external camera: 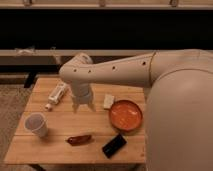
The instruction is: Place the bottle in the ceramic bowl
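Note:
The slim white bottle (57,95) lies on its side at the back left of the wooden table (60,145), cap pointing toward the front left. The round orange-red ceramic bowl (125,115) sits at the table's right side and holds nothing. My gripper (84,106) hangs from the white arm over the middle of the table, between bottle and bowl, a little right of the bottle and apart from it. It holds nothing that I can see.
A white paper cup (37,124) stands at the front left. A small white block (108,101) lies just left of the bowl. A brown-red packet (79,139) and a black flat object (114,145) lie near the front edge. My big white arm fills the right side.

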Controlling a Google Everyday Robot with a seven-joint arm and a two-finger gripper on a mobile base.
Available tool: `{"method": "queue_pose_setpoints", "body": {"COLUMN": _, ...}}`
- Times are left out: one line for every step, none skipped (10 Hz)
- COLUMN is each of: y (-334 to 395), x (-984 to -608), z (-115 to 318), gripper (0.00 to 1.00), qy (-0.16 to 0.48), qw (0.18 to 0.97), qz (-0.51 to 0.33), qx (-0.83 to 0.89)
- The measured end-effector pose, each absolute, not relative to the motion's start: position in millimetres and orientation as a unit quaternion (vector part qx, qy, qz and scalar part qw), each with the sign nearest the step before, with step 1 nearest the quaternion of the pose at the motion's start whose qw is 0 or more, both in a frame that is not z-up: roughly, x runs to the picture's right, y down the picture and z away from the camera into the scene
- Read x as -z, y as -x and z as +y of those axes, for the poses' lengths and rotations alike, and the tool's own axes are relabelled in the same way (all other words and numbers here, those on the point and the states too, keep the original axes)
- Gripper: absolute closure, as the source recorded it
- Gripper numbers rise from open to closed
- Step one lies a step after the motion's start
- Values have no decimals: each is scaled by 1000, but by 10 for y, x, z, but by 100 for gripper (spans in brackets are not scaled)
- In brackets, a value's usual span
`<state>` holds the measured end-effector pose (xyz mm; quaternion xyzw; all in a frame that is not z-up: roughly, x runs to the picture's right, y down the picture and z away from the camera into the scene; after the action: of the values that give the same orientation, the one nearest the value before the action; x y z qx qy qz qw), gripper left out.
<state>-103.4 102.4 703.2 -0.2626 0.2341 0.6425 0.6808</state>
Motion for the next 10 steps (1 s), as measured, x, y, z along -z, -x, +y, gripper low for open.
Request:
{"method": "queue_pose_setpoints", "body": {"y": 1035, "x": -7032, "z": 1024, "gripper": 35, "qy": 263, "qw": 681, "qz": 234, "qx": -642}}
{"method": "queue_pose_setpoints", "body": {"y": 1035, "x": -7032, "z": 1024, "gripper": 35, "qy": 263, "qw": 681, "qz": 234, "qx": -642}}
{"method": "queue_pose_setpoints", "body": {"y": 1035, "x": -7032, "z": 1024, "gripper": 35, "qy": 263, "qw": 681, "qz": 234, "qx": -642}}
{"method": "queue_pose_setpoints", "body": {"y": 1032, "x": -7036, "z": 1017, "gripper": 35, "qy": 260, "qw": 677, "qz": 237, "qx": -646}}
{"method": "queue_pose_setpoints", "body": {"y": 998, "x": -7102, "z": 990, "gripper": 35, "qy": 242, "qw": 673, "qz": 252, "qx": -652}}
{"method": "queue_pose_setpoints", "body": {"y": 1074, "x": -7181, "z": 1001, "gripper": 35, "qy": 226, "qw": 675, "qz": 270, "qx": -649}}
{"method": "queue_pose_setpoints", "body": {"y": 1185, "x": -7251, "z": 1003, "gripper": 35, "qy": 215, "qw": 680, "qz": 279, "qx": -644}}
{"method": "queue_pose_setpoints", "body": {"y": 1332, "x": -7409, "z": 976, "gripper": 35, "qy": 203, "qw": 684, "qz": 286, "qx": -640}}
{"method": "queue_pose_setpoints", "body": {"y": 1525, "x": -7578, "z": 960, "gripper": 35, "qy": 198, "qw": 686, "qz": 291, "qx": -637}}
{"method": "queue_pose_setpoints", "body": {"y": 1745, "x": -7691, "z": 970, "gripper": 35, "qy": 200, "qw": 689, "qz": 291, "qx": -633}}
